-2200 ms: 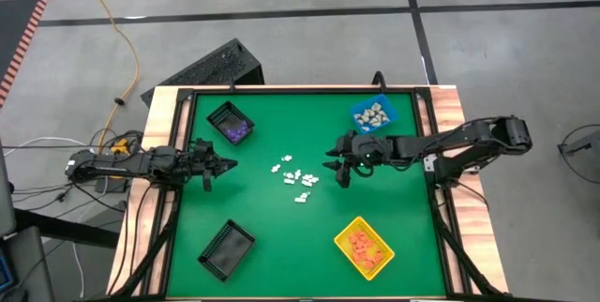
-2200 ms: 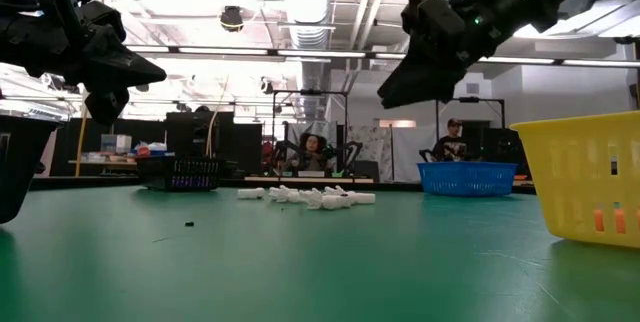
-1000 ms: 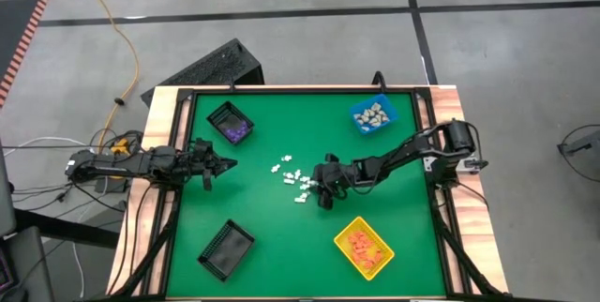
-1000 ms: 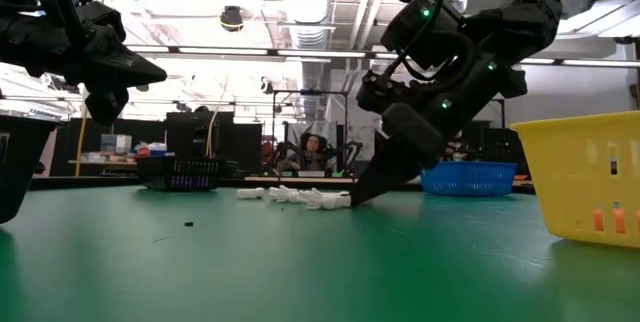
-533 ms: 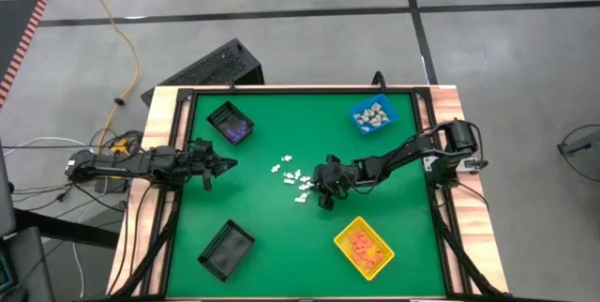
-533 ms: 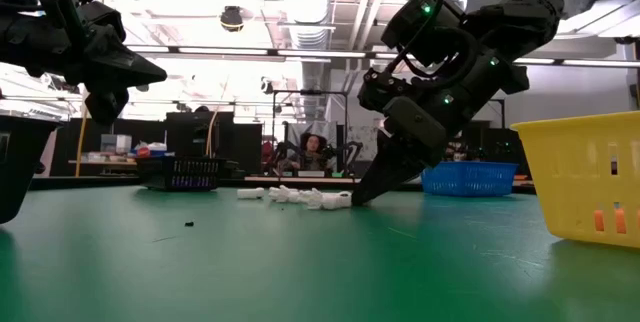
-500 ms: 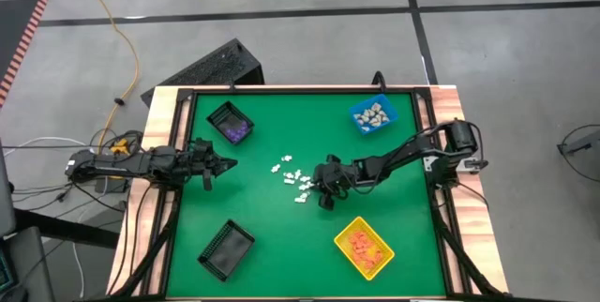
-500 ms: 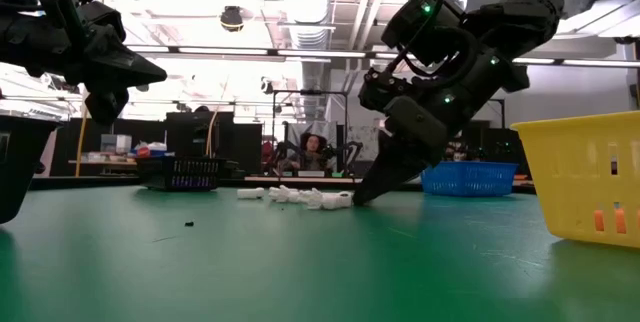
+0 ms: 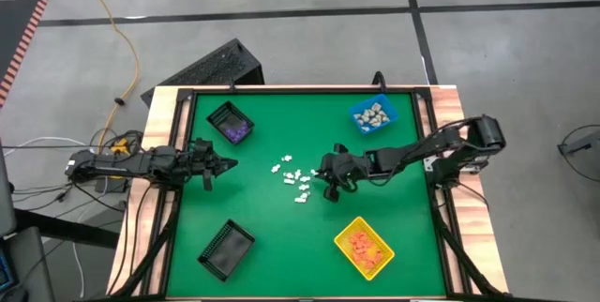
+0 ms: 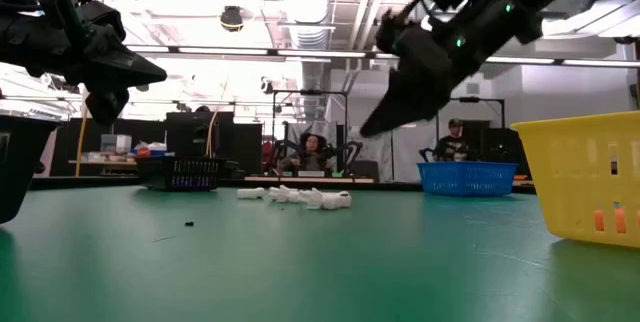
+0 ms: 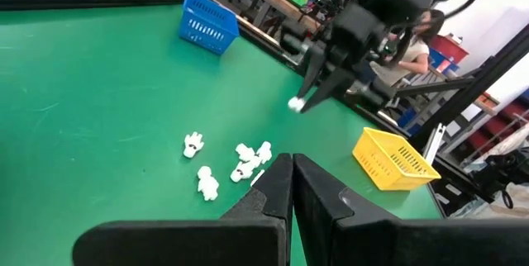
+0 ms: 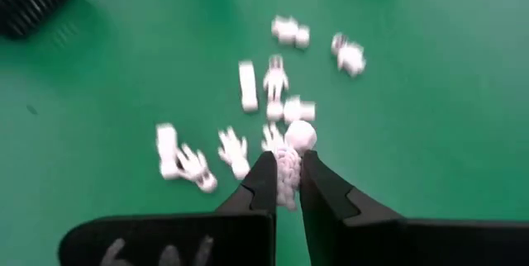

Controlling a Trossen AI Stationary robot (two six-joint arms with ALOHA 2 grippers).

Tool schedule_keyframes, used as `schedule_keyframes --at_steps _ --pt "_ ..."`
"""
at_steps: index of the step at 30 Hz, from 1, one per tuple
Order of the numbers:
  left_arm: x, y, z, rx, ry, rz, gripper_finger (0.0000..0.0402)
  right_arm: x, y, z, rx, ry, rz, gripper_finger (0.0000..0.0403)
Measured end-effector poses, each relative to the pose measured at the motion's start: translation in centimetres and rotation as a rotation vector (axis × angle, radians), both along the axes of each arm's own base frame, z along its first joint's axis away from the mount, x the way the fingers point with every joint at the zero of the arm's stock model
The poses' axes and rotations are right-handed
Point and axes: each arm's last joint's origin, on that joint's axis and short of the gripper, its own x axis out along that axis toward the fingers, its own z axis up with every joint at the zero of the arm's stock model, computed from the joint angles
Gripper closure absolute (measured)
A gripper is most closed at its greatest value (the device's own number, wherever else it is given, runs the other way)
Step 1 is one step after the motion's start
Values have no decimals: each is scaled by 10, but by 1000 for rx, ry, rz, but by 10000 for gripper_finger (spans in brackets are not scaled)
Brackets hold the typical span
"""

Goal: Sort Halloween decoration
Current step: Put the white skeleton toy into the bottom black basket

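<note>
1. Right end effector [image 9: 328, 183] up off the green bench [image 9: 253, 218], near the middle, just right of the white pile. Lifted clear of the surface in the low view [image 10: 372, 127].
2. Fingers pinched narrow on one small white skeleton figure [image 12: 289, 157], round head poking out past the tips in the right wrist view. Same piece visible as a white speck at the tip from the left wrist camera [image 11: 294, 103].
3. Rest of the white Halloween decoration pieces [image 9: 294, 179] scattered loose around the bench's middle, a bit toward the left of the raised end effector. A few lying directly under the held figure in the right wrist view [image 12: 240, 117], not touching it.
4. Left end effector [image 9: 225, 163] hovering by the left edge of the bench, about halfway along, fingers closed together with nothing between them [image 11: 291, 185]. Well apart from the pile.
5. Blue bin [image 9: 374, 115] near the far right corner, beige pieces inside.
6. Yellow bin [image 9: 365, 247] toward the near right corner, orange pieces inside.
7. Black bin [image 9: 231, 121] near the far left corner, purple pieces in it.
8. Second black bin [image 9: 226, 249] near the near left corner, contents too dark to tell.
9. Tiny dark speck [image 10: 188, 225] on the bench in the low view, no idea what.
10. People sitting in the room behind the bench [image 10: 313, 149].
</note>
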Motion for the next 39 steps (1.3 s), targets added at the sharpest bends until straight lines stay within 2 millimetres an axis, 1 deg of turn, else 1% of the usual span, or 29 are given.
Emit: schedule_keyframes --at_steps 8,14,27,39 --pt "0 0 0 0 0 0 401 -12 -3 34 -33 -113 -37 354" --pt "0 0 0 0 0 0 401 -18 -7 46 -44 -151 -47 354" --pt "0 0 0 -13 -2 0 401 -19 -9 47 -42 -157 -54 354" --pt "0 0 0 -18 -3 1 401 -16 -8 53 -28 -221 -57 354"
